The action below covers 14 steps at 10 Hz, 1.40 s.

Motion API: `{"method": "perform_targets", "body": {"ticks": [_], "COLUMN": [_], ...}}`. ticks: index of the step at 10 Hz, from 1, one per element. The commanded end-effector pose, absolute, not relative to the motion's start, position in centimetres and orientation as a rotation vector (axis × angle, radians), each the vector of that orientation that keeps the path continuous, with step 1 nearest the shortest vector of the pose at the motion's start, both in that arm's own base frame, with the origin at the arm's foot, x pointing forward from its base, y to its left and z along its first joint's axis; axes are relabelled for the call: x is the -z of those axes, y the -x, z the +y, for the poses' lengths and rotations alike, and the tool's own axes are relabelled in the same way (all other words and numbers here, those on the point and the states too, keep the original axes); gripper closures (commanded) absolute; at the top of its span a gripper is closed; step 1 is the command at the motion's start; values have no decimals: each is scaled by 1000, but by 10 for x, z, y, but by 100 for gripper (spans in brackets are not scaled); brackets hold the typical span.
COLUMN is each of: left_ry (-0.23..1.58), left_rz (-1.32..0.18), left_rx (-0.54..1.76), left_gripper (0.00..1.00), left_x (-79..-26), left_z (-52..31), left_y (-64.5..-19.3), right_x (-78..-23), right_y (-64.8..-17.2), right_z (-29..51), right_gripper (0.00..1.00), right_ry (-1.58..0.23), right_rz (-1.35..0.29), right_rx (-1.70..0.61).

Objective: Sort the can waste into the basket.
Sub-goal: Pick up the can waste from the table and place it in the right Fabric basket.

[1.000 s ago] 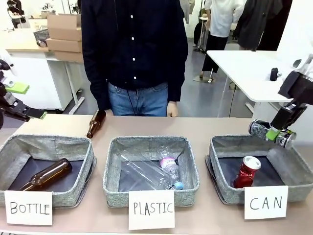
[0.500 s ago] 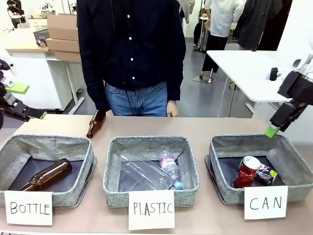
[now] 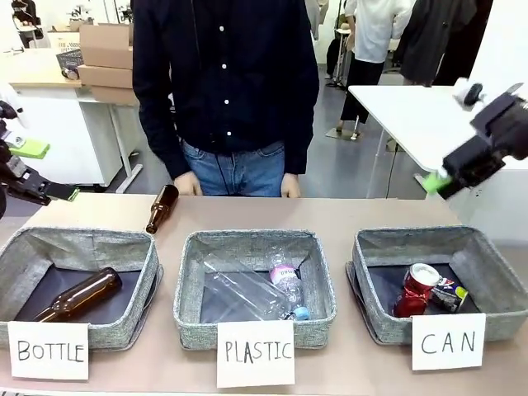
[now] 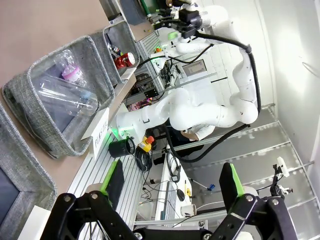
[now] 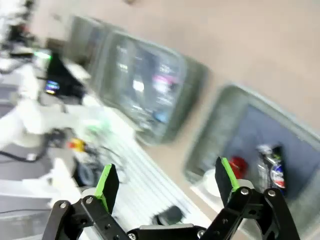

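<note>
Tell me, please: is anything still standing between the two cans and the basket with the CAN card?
Nothing visible does. The red can and the black can already lie inside the CAN basket, side by side. The right gripper hangs open above the basket's far edge, holding nothing.

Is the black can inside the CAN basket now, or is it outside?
Inside. The black can lies on its side on the dark lining of the CAN basket, beside the red can.

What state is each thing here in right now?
Red can: in CAN bin, leaning.
Black can: in CAN bin, lying.
Table bottle: lying, unsorted.
BOTTLE bin: one bottle inside.
PLASTIC bin: clear bottles inside.
Right claw: open, empty.
Left claw: open, empty.
</note>
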<state>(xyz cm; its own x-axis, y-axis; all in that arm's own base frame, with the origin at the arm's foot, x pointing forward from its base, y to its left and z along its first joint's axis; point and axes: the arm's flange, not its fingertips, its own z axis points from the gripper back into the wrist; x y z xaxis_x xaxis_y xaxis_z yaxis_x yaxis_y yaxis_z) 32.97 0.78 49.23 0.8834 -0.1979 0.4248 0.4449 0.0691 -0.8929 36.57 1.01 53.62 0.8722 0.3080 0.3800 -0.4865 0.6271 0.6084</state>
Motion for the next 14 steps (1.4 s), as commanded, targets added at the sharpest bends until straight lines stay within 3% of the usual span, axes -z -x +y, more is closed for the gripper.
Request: {"method": "perform_targets", "body": {"ticks": [1,2,3,14], "left_ry": [1427,1427,1427,1427], "left_rz": [-207,-207,-207,-207], "left_rx": [477,477,477,477], "left_gripper": [0,0,0,0], "left_x": [-495,-495,-495,-495], "left_z": [8,8,8,8], "left_y": [-327,-327,-327,-327], "right_x": [-549,-550,-551,-551], "right_y": [-369,-372,-364,-364], "right_z": [9,7,12,12], "right_gripper": [0,0,0,0], "right_ry": [-1723,-1785,-932,-932], "right_rz": [-423,-437,-276,-276], "right_rx": [-208,-145,-429,-429]}}
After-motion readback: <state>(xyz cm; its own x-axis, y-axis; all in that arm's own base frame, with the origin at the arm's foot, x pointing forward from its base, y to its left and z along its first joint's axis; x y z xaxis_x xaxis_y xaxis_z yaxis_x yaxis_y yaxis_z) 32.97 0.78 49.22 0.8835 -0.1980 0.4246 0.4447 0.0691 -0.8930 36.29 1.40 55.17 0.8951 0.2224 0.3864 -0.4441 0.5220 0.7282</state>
